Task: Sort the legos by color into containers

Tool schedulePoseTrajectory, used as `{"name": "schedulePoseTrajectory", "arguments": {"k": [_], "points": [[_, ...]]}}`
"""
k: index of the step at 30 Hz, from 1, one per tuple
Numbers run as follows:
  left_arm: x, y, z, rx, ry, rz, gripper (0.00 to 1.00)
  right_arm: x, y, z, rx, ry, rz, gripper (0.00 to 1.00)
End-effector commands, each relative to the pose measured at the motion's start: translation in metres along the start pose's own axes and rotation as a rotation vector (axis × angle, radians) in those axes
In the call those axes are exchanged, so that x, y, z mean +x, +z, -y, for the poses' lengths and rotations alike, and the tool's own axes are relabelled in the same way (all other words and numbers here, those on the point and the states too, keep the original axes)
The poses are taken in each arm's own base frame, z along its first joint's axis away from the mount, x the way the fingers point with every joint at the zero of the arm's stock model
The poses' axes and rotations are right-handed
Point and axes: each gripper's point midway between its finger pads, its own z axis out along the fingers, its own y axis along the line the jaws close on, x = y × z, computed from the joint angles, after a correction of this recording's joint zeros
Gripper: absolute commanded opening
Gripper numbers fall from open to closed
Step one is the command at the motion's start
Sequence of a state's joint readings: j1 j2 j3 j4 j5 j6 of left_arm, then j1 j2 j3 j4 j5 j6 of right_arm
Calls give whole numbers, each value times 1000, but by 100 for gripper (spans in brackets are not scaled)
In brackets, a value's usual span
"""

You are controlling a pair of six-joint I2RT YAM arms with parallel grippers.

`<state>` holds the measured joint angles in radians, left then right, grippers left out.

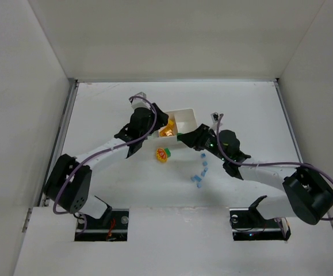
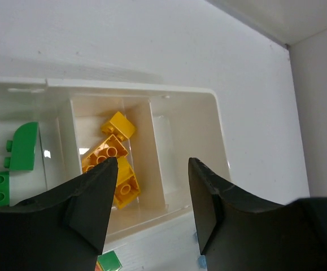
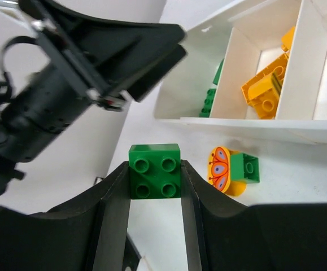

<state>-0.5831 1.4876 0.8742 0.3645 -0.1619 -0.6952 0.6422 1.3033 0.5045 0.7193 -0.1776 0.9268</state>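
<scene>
Black, smooth-faced fingers of the right gripper (image 3: 154,189) fill the near part of the right wrist view, clamped on a green brick (image 3: 155,169). The brick is glossy plastic, square, with four round studs facing up and one flat side against each finger. Grip firm, brick level between the jaws, held above the table (image 1: 258,115), a matte white surface.

Just beyond and to the right of those fingertips lies a cluster (image 3: 231,170). It is a yellow-orange piece with a curved face bearing a red and purple printed pattern, joined to a small green block. It rests on the table, just short of the tray's near wall.

Further ahead of the right gripper stands the tray (image 3: 231,84): thin white plastic, rectangular, with rounded corners and two upright partitions making three square compartments. The middle compartment holds several yellow-orange bricks (image 2: 111,152), studded and lying tilted against each other. The end compartment, to the left of the left gripper's fingers, holds green bricks (image 2: 21,148), one with a rounded corner.

Left gripper (image 2: 152,169) hangs over the tray, its wedge-shaped black fingers spread apart with nothing between them: released. Directly below its fingertips are the middle compartment and the partition beside it.

Pale blue bricks (image 1: 201,172), tiny and scattered in a loose line, lie on the table beside the right arm's wrist, behind its gripper and apart from the tray.
</scene>
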Motion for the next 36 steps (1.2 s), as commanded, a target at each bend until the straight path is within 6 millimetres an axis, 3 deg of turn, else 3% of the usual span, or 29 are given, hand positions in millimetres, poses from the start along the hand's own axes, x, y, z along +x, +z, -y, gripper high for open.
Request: {"name": "schedulePoseTrajectory", "arguments": {"k": [1,6,12,17,20,23,25,31,34,36], "points": [[-46,-26,10,45,-29,135,50,-8,19,-12,-1,-75,30,31],[-54,-64,-26,-6,-68,208,50,5,55,-14,54,-156,-11,31],[-40,-110,-76,-88,-99,238,50,18,100,-12,123,-241,-54,31],[-33,-133,-105,-144,-104,248,50,22,134,-10,175,-299,-84,32],[-32,-139,-114,-161,-112,254,50,18,148,-12,196,-319,-76,44],[-32,-142,-116,-159,-116,255,50,9,148,-19,196,-328,-45,64],[-33,-142,-115,-153,-117,254,50,4,140,-22,197,-338,-30,66],[-26,-141,-100,-107,-107,215,50,12,102,-18,207,-367,-27,59],[-21,-140,-95,-92,-99,197,50,12,91,-17,215,-373,-31,41],[-19,-142,-91,-83,-91,185,50,26,81,-11,223,-380,-65,33]]}}
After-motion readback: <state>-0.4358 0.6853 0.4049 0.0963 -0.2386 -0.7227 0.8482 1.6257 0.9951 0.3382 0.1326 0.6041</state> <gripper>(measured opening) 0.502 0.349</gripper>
